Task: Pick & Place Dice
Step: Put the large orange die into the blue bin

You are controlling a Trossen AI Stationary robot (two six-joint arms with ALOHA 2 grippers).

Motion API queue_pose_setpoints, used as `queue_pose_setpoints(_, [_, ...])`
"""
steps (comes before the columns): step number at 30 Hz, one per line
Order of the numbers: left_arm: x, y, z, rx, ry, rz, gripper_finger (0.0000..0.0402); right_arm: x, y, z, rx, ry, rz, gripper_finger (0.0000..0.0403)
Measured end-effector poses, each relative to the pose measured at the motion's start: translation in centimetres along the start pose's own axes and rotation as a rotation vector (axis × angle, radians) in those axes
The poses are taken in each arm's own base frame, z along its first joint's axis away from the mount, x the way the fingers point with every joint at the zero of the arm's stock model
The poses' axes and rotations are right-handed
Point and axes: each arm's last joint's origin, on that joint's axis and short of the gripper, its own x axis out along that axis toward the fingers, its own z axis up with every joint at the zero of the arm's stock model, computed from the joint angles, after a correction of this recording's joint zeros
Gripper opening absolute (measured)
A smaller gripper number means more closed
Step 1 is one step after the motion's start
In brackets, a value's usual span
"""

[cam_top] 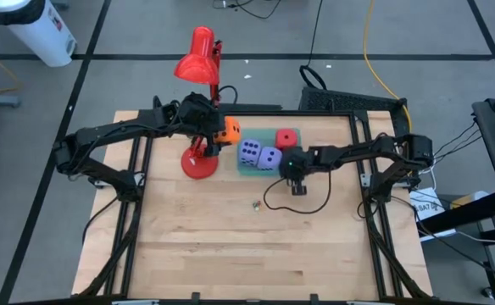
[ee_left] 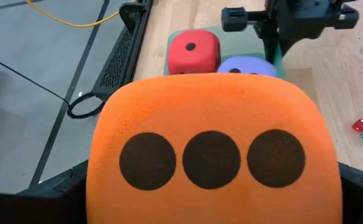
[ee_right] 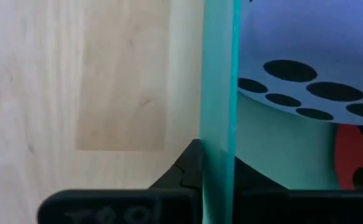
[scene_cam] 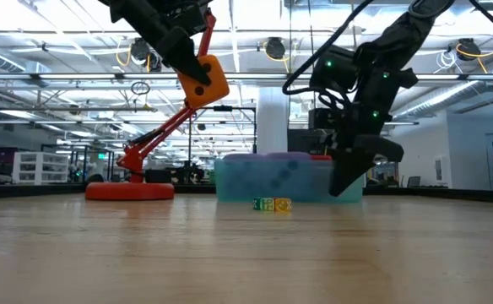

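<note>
The left pincer (scene_cam: 197, 74) holds the orange die (cam_top: 227, 131) in the air beside the tray (cam_top: 246, 166), jaws spread wide around it. The right pincer (scene_cam: 348, 179) is clamped on the tray's wall. Two purple dice (cam_top: 258, 154) and the red die (cam_top: 287, 138) sit in the tray.

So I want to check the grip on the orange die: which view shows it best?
The low view: the orange die hangs in the air, clamped in the left pincer. The high view shows it small beside the lamp. The left wrist view shows only its three-pip face. The right wrist view misses it.
</note>
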Motion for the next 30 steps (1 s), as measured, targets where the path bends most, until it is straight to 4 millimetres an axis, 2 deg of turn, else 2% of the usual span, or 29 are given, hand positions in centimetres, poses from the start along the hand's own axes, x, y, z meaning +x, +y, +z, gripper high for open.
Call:
queue_pose_setpoints(11, [0.0,-0.2,0.1,-0.016,-0.023,-0.058,0.0399,-0.1,0.5,0.9,-0.005,-0.078,-0.001,0.0016])
queue_pose_setpoints(17, [0.8,-0.4,0.0,-0.023,-0.042,-0.135,0.0399,-0.4,0.4,1.5,0.034,-0.107,0.067,0.0062])
queue_pose_setpoints(23, [4.2,-1.2,0.6,-0.011,-0.126,-0.260,0.0399,-0.9,0.2,2.6,0.031,-0.143,0.058,0.0139])
queue_pose_setpoints(26, [6.5,-1.9,0.1,-0.007,-0.093,-0.287,0.0399,-1.1,0.0,3.0,0.031,-0.157,0.051,0.0171])
queue_pose_setpoints(30, [9.1,-3.0,-0.5,0.019,-0.045,-0.280,0.0400,-1.3,-0.2,3.4,0.033,-0.162,0.011,0.0194])
